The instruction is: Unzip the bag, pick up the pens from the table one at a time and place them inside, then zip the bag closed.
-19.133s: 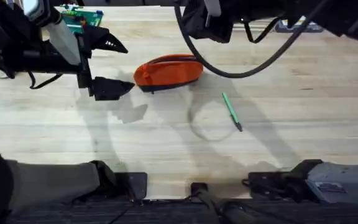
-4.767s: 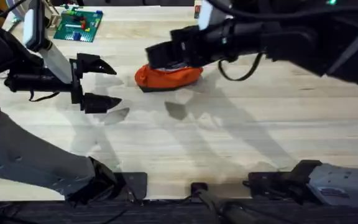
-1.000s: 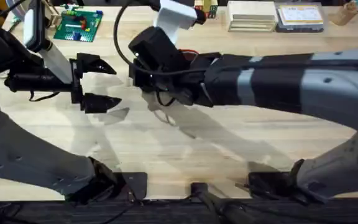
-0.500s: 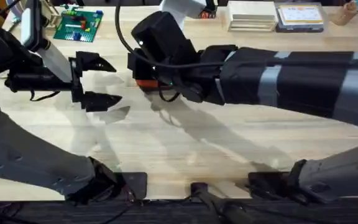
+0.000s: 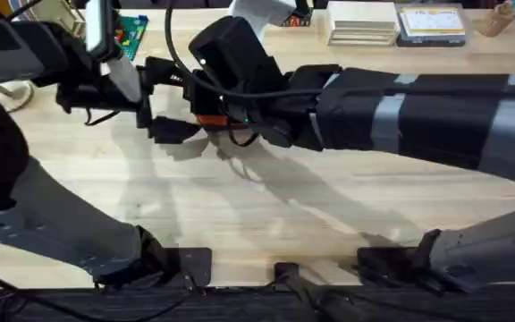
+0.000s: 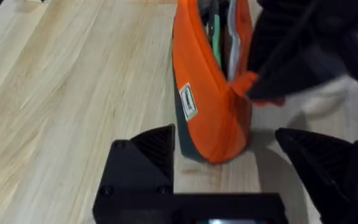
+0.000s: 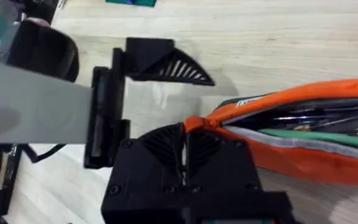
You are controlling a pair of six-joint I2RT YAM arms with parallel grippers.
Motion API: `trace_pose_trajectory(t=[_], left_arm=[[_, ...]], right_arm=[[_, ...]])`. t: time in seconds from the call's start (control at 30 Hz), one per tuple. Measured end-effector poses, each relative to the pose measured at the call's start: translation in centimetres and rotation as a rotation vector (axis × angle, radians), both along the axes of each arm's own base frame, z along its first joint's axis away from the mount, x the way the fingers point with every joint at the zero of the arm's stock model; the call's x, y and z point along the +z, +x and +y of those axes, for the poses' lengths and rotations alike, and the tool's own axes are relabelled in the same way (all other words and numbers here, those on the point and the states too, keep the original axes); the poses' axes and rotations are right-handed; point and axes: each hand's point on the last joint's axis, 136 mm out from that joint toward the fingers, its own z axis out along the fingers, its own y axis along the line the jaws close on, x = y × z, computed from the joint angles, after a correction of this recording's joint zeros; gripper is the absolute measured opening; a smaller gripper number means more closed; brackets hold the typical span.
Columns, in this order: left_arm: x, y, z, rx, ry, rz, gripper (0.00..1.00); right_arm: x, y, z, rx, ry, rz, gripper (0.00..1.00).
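Orange bag (image 6: 211,106) on worktop (image 6: 73,99), unzipped (1 green pen (image 6: 215,38) inside), right gripper (image 7: 184,146) jaws clamped on its end, left gripper (image 6: 229,165) jaws apart around it.

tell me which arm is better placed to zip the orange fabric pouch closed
Right, probably: its fingers are shut on the tab at the open orange fabric pouch's end. The left fingers are open around that end, placed to brace it.

Left gripper (image 5: 170,100) now moved in from the open table to straddle the end of the bag (image 6: 211,87), jaws spread, green pen (image 6: 215,38) now inside the unzipped pouch
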Motion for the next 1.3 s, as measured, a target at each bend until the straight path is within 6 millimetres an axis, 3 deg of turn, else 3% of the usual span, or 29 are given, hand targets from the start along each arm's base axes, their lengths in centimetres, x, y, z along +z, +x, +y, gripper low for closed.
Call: trace_pose_trajectory(t=[0.37,0.53,0.6,0.63,0.7,0.83,0.93,1.03,1.07,1.3], left_arm=[[0.0,1.1,-2.8,-0.006,-0.021,0.054,0.986],[0.1,1.1,-3.0,0.003,-0.034,0.07,0.792],[0.2,1.1,-3.0,0.005,-0.036,0.073,0.643],[0.2,1.1,-3.0,0.007,-0.039,0.078,0.272],[0.2,1.2,-3.0,0.007,-0.037,0.074,0.079],[0.2,1.2,-3.0,0.007,-0.037,0.076,0.047],[0.2,1.2,-3.0,0.007,-0.037,0.075,0.047],[0.2,1.2,-3.0,0.006,-0.036,0.073,0.045],[0.2,1.2,-3.0,0.005,-0.036,0.073,0.045],[0.2,1.3,-3.0,0.005,-0.035,0.066,0.043]], right_arm=[[0.0,0.0,0.0,0.003,0.001,0.001,0.03],[0.0,0.0,0.0,0.003,0.001,0.001,0.03],[0.0,0.0,0.0,0.003,0.001,0.001,0.03],[0.0,0.0,0.0,0.002,0.001,0.001,0.03],[0.0,0.0,0.0,0.002,0.001,0.001,0.03],[0.0,0.5,-0.4,-0.01,0.002,0.002,0.03],[-0.4,1.7,-1.8,-0.039,-0.009,0.018,0.03],[-1.0,2.9,-4.5,-0.082,-0.044,0.065,0.029],[-1.0,3.9,-6.7,-0.126,-0.061,0.087,0.029],[-1.7,6.0,-12.3,-0.233,-0.101,0.159,0.03]])
